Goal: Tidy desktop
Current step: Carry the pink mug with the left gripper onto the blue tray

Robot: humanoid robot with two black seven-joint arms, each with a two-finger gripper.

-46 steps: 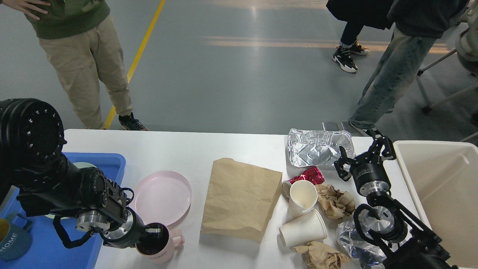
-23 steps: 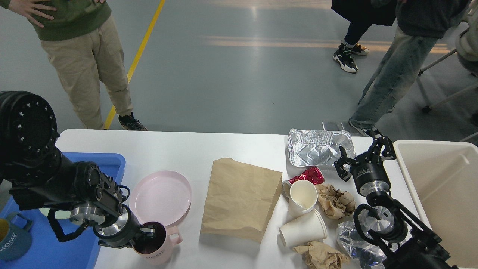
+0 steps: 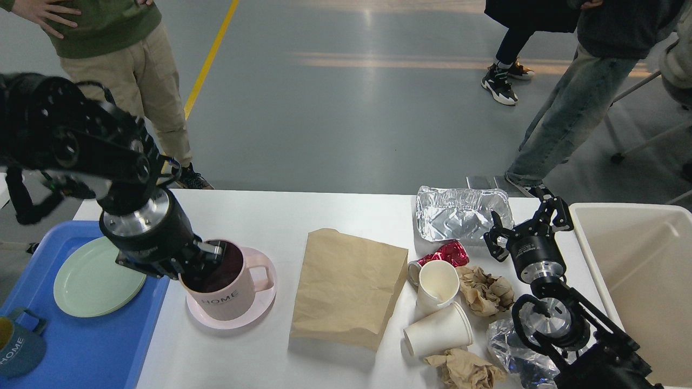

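Observation:
The white desktop (image 3: pixel 270 213) carries dishes on the left and litter on the right. My left gripper (image 3: pixel 201 265) is shut on the rim of a pink "HOME" mug (image 3: pixel 230 296), one finger inside it, holding it upright over a pink plate (image 3: pixel 263 300). The mug does not touch the plate. My right gripper (image 3: pixel 527 220) stands open and empty beside a foil container (image 3: pixel 459 213). Below it lie a red wrapper (image 3: pixel 448 252), two white paper cups (image 3: pixel 437 283) (image 3: pixel 439 329) and crumpled brown paper (image 3: pixel 486 292).
A blue tray (image 3: pixel 86 351) at the left holds a green plate (image 3: pixel 92 283) and a teal mug (image 3: pixel 19 348). A flat brown paper bag (image 3: pixel 348 286) lies mid-table. A beige bin (image 3: pixel 643 270) stands at the right edge. People stand beyond the table.
My left arm rose and swung back from the table's front edge, carrying the pink mug up and over the pink plate. The green plate is now uncovered. The right arm has not moved.

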